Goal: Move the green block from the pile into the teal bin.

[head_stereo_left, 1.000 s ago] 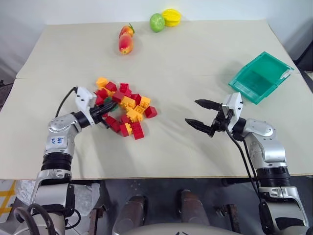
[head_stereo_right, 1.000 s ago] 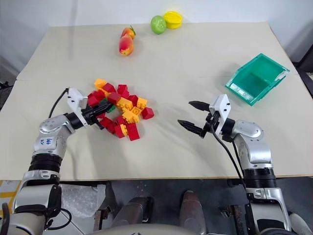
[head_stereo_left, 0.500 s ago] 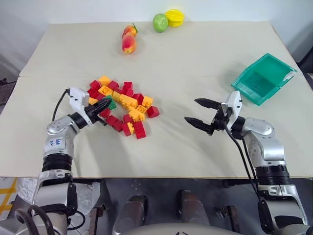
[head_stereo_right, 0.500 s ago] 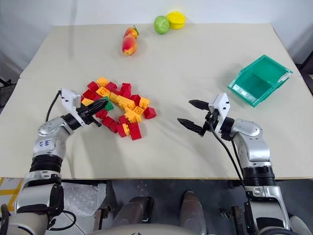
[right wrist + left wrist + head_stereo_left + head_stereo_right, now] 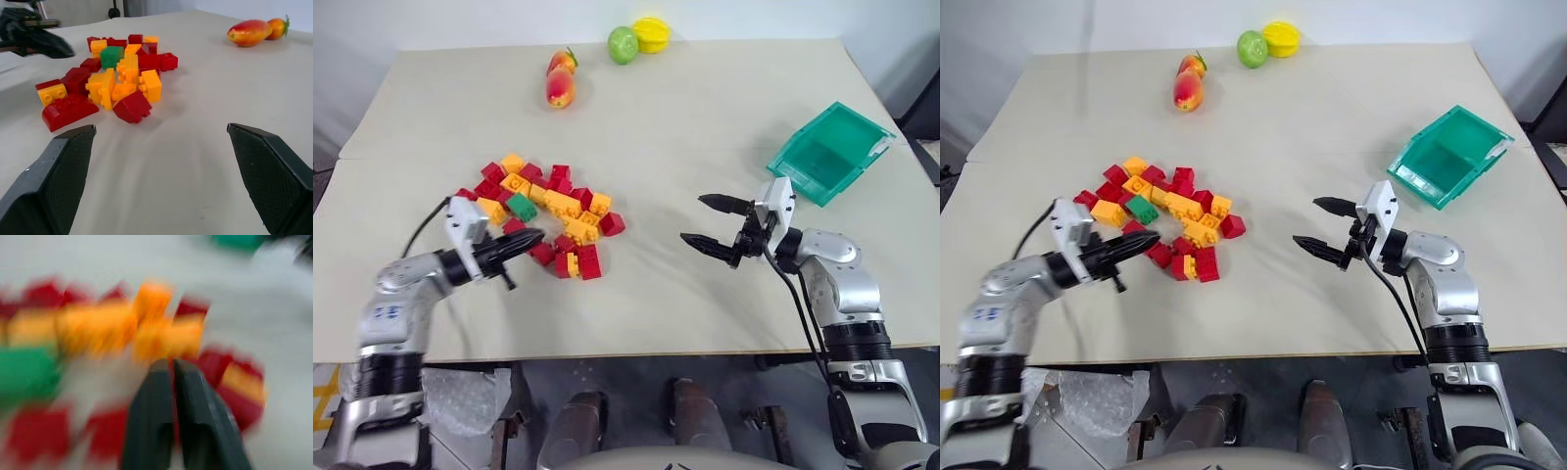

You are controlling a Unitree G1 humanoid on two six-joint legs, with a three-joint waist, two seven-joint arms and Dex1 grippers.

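Beige cloth-covered surface (image 5: 705, 127), pale wall behind; entries as I read them from the remote station:

- Left end effector (image 5: 530, 237): I see it pulled back out of the pile (image 5: 540, 216) toward the near edge, fingers pressed almost together with only a sliver between them, nothing pinched. A second ago those tips were buried among the bricks.
- Green block (image 5: 521, 207): now sitting exposed on the left part of the pile, studs facing sideways, among red and yellow bricks (earlier it was mostly masked by the end effector and its neighbours). It lies just beyond the left fingertips, apart from them.
- Meaning for the task: I judge the poke has uncovered the block but not taken it; the grasp is not yet made, and a fresh approach with wider fingers looks necessary.
- Right end effector (image 5: 711, 223): hovers spread wide, empty, between the pile and the teal bin (image 5: 792, 157).
- Teal bin: far right, tilted, empty as far as I can see.
- Toy fruit (image 5: 560, 80): far edge, well apart.
- Writing: small dark marks on a white patch of the left forearm, unreadable; no brands legible.
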